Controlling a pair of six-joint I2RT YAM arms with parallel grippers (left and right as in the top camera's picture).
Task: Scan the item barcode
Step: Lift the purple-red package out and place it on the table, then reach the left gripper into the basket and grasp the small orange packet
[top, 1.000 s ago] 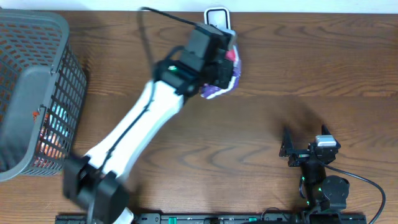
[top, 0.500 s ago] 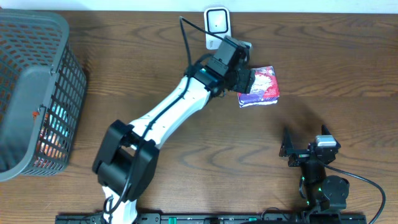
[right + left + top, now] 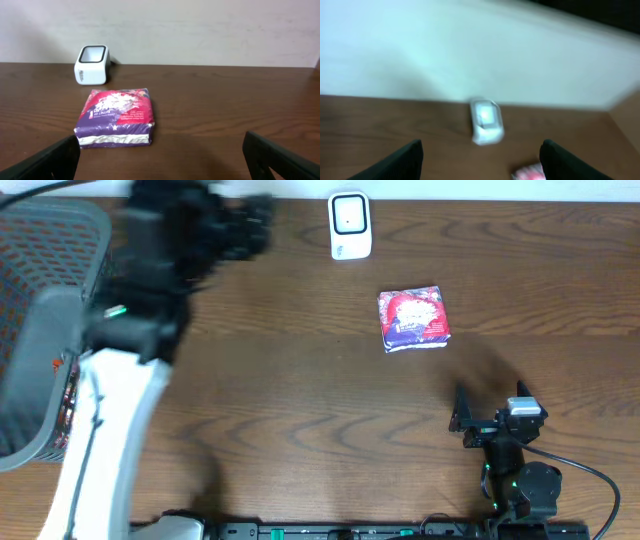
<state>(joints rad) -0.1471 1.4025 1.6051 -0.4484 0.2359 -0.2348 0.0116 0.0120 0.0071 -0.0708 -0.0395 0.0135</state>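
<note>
Even, soft light falls from above in the overhead view; the table (image 3: 300, 410) shows no glare, only a faint dull shadow to the right of the packet (image 3: 414, 319), which is sharp. The left arm (image 3: 150, 290) at the upper left is a dark motion smear with no clear edges. The left wrist view is blurred all over: the wall (image 3: 470, 50) is washed out and pale, the scanner (image 3: 486, 121) soft, the left fingers (image 3: 395, 162) dark blobs. The right wrist view is crisp and moderately bright, though the right fingers (image 3: 50, 160) at the lower corners are dark and out of focus

Purple-red packet (image 3: 414, 319) lying flat, near white scanner (image 3: 350, 225)
</note>
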